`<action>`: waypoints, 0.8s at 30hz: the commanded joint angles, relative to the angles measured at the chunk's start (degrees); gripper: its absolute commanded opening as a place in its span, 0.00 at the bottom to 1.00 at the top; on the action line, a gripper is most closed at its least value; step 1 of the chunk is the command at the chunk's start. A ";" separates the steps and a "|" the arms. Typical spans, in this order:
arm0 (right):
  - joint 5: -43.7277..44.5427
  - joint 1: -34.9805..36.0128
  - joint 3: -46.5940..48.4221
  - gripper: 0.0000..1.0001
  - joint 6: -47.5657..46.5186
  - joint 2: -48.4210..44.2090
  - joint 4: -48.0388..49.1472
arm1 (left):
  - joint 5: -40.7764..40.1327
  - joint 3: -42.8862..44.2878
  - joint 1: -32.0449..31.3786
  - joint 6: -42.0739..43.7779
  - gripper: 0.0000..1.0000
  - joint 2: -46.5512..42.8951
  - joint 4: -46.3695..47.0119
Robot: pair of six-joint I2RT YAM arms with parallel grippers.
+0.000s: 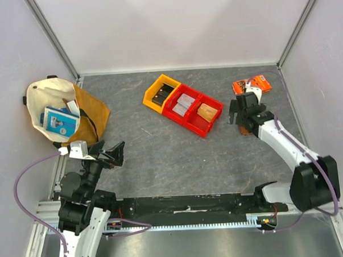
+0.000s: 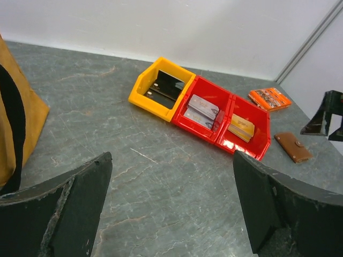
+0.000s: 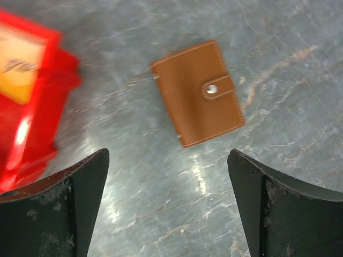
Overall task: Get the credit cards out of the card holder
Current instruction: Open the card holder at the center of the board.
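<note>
Black, scuffed fingers of the left gripper (image 2: 171, 160) stand wide apart nearest the bases, with nothing between them, over the grey stone-patterned table (image 1: 161, 157); farther out on the right side, the right gripper (image 3: 167, 156) hangs with its fingers likewise spread and empty, directly above the card holder (image 3: 197, 99); that brown leather holder lies flat on the table, folded shut with its tab snapped down, touched by neither gripper, near the right-hand end of a row of three bins; the nearest red bin (image 2: 247, 148) holds an orange-gold card (image 2: 241, 127); the middle red bin (image 2: 193, 126) holds grey-white cards (image 2: 202, 107); the yellow bin (image 2: 140, 88) at the left end holds dark things that I cannot make out; beyond the holder, near the back wall, lies an orange printed packet (image 2: 269, 98); off in the far left corner sits a cream and tan cloth bag (image 1: 94, 109) with a blue item (image 1: 60, 121) in its mouth.
</note>
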 commanded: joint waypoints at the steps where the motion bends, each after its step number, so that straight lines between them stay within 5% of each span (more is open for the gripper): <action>1: -0.10 -8.29 1.21 0.98 4.09 6.09 3.33 | -0.05 1.95 -1.08 -1.50 0.99 -5.72 -0.70; 10: -21.36 -28.42 -2.65 0.82 5.68 16.82 14.75 | -0.40 2.04 -2.05 -1.06 0.99 -5.81 -0.96; 16: -28.23 -31.95 -5.99 0.74 6.11 19.73 18.71 | -0.40 2.04 -2.14 -1.23 0.99 -5.81 -0.61; 24: -33.77 -31.96 -7.84 0.76 6.38 19.91 21.97 | -0.49 1.86 -2.23 -1.23 0.98 -5.63 -0.61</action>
